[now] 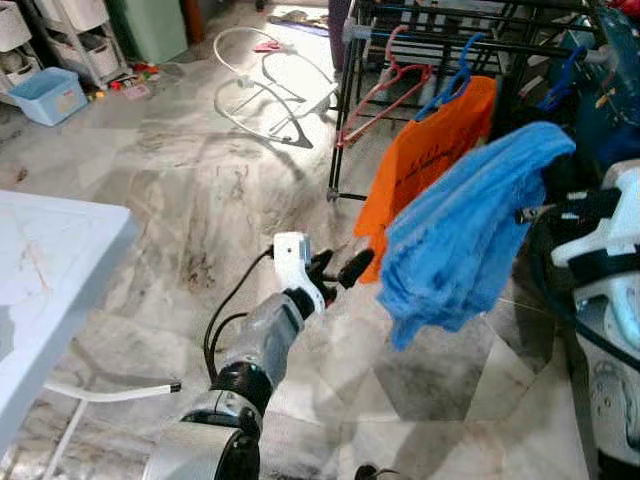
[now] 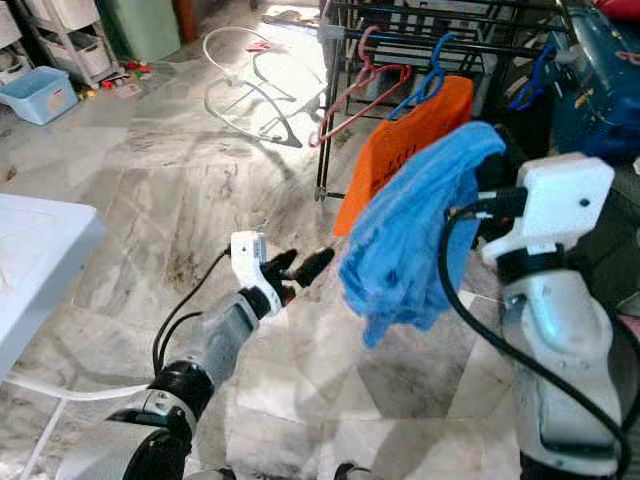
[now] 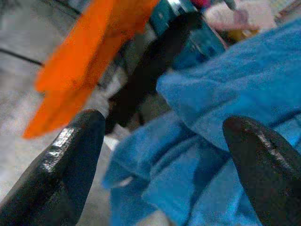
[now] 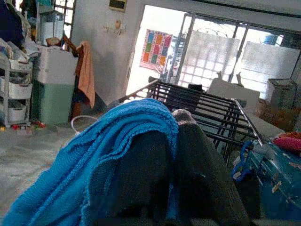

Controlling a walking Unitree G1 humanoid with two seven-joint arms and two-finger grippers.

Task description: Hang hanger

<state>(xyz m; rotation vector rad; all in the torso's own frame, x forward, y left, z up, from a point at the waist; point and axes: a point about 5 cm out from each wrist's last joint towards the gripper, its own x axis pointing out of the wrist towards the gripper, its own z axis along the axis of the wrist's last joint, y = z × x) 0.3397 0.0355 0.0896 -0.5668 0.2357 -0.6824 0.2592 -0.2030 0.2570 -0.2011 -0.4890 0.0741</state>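
The right gripper (image 4: 171, 155) pinches a soft, floppy blue knit cloth (image 1: 460, 225); the left gripper (image 1: 335, 268) is spread wide beside it.

The blue cloth (image 1: 460, 230) is a soft, ribbed knit with a matt, slightly fuzzy surface. The orange shirt (image 1: 425, 160) is thin, smooth, matt fabric. The drying rack (image 1: 440, 40) is dark metal tubing. The floor (image 1: 200, 190) is polished, veined stone tile. The left gripper (image 1: 335, 268) has glossy black fingers (image 3: 66, 174) with a fine scuffed texture.
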